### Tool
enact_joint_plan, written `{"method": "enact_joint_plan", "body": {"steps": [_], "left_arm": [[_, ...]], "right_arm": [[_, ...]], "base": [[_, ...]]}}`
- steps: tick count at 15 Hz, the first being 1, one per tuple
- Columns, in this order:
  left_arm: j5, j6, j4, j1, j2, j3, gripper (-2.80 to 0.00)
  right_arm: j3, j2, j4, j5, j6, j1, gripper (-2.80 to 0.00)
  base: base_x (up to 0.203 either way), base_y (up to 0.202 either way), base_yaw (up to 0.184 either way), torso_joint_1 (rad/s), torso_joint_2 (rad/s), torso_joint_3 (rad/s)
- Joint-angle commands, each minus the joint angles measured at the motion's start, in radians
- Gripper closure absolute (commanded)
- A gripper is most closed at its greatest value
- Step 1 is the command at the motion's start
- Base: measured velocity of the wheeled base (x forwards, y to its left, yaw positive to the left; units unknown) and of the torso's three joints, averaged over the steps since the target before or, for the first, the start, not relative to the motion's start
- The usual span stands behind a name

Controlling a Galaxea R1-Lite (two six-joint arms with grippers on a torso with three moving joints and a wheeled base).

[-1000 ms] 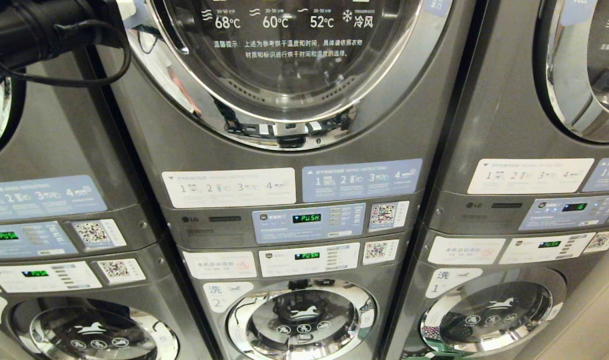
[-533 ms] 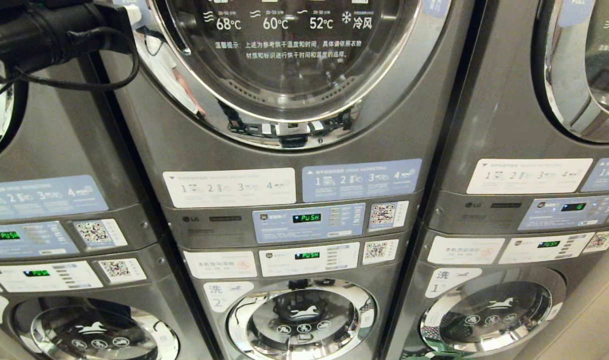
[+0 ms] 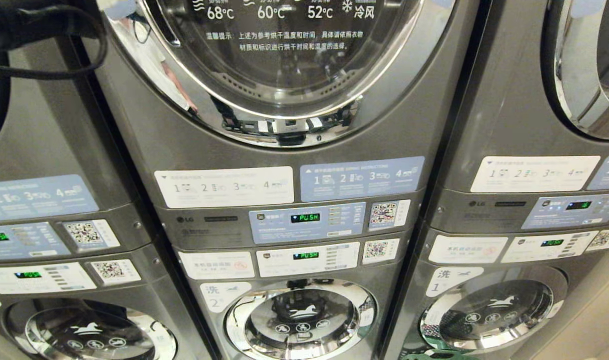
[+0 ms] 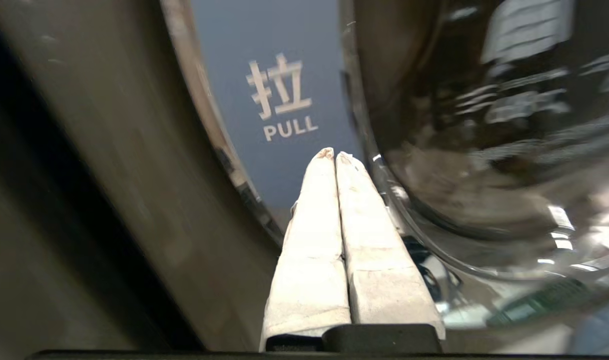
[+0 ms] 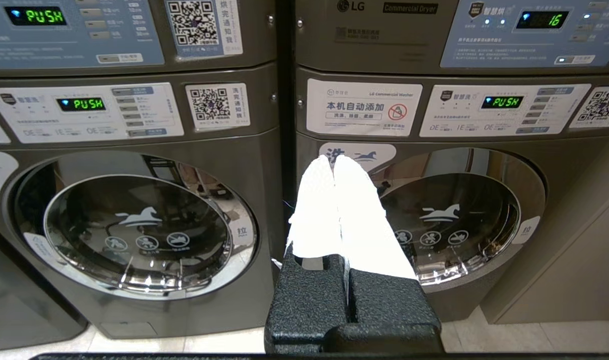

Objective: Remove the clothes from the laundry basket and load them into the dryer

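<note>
The dryer (image 3: 284, 165) is the upper middle machine, and its round chrome-ringed door (image 3: 279, 65) is shut. My left arm (image 3: 29, 25) crosses the top left corner of the head view. My left gripper (image 4: 334, 155) is shut on nothing, its tips just short of the blue PULL label (image 4: 284, 100) on the door's rim. My right gripper (image 5: 333, 159) is shut and empty, held low before the bottom washers. A green sliver (image 3: 429, 356) at the head view's bottom edge may be the laundry basket. No clothes are in view.
Three stacked machine columns fill the view, with narrow dark gaps between them. The control panels (image 3: 307, 218) show PUSH, and one on the right (image 5: 547, 20) shows a number. The lower washer doors (image 5: 134, 225) are shut. Pale floor tiles (image 5: 534, 335) lie below.
My left arm has drawn up toward the top left corner of the head view. The whole picture has shifted slightly, so the camera moved a little.
</note>
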Motion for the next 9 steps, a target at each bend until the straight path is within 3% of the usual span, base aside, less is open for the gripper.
{"method": "enact_joint_plan", "body": {"steps": [1, 3, 9], "left_arm": [[-0.006, 0.000, 0.032, -0.001, -0.255, 0.097, 0.00], [-0.018, -0.003, 0.133, -0.002, -0.489, 0.287, 0.00], [-0.025, -0.090, 0.312, -0.002, -1.074, 1.122, 0.00]], "right_arm": [[-0.001, 0.001, 0.000, 0.000, 0.000, 0.001, 0.00], [0.000, 0.001, 0.000, 0.000, 0.000, 0.000, 0.00], [0.000, 0.001, 0.000, 0.000, 0.001, 0.000, 0.00]], "base": [[0.000, 0.000, 0.000, 0.002, 0.03, 0.010], [0.000, 0.000, 0.000, -0.013, 0.01, 0.009], [0.000, 0.000, 0.000, 0.000, 0.00, 0.000]]}}
